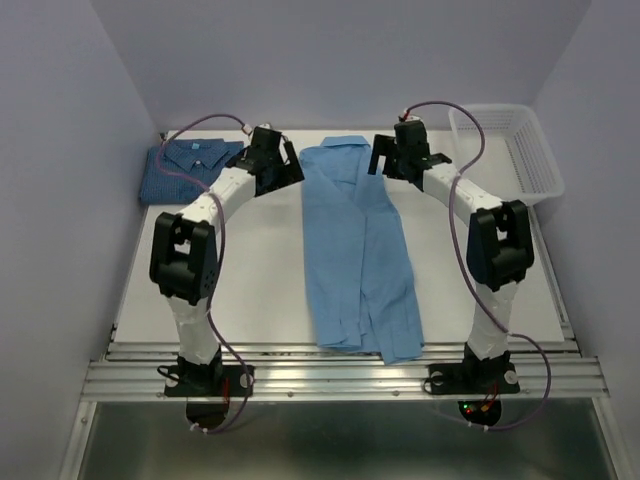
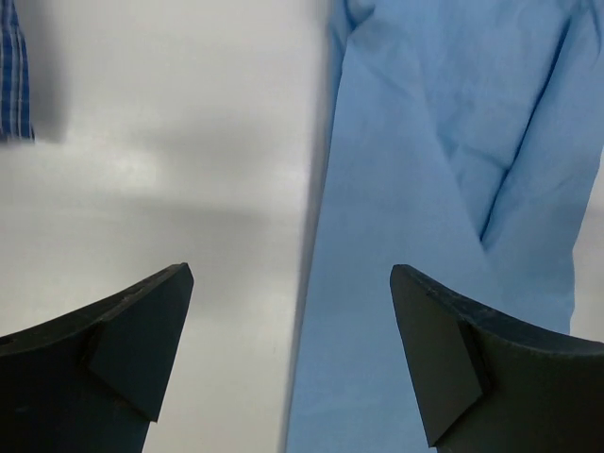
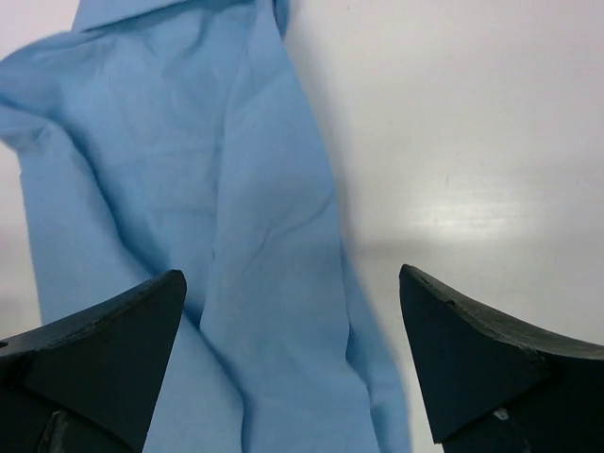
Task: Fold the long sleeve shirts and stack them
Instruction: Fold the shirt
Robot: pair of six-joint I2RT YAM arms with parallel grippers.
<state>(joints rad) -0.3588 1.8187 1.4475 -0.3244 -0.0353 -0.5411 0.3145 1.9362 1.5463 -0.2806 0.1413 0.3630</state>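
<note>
Light-blue shirt (image 1: 355,250) edges under left pincer (image 2: 291,283) & right pincer (image 3: 293,283); both spread, empty.

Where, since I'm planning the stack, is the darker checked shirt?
In the top view, the checked shirt lies folded at the table's far-left corner, beside the left gripper, left of the light blue shirt.

Overhead and close wrist views share light-blue shirt (image 1: 360,250).

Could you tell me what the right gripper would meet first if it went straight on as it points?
Probably the light blue shirt, near its edge; the open right gripper points down at it, though depth is unclear.
</note>
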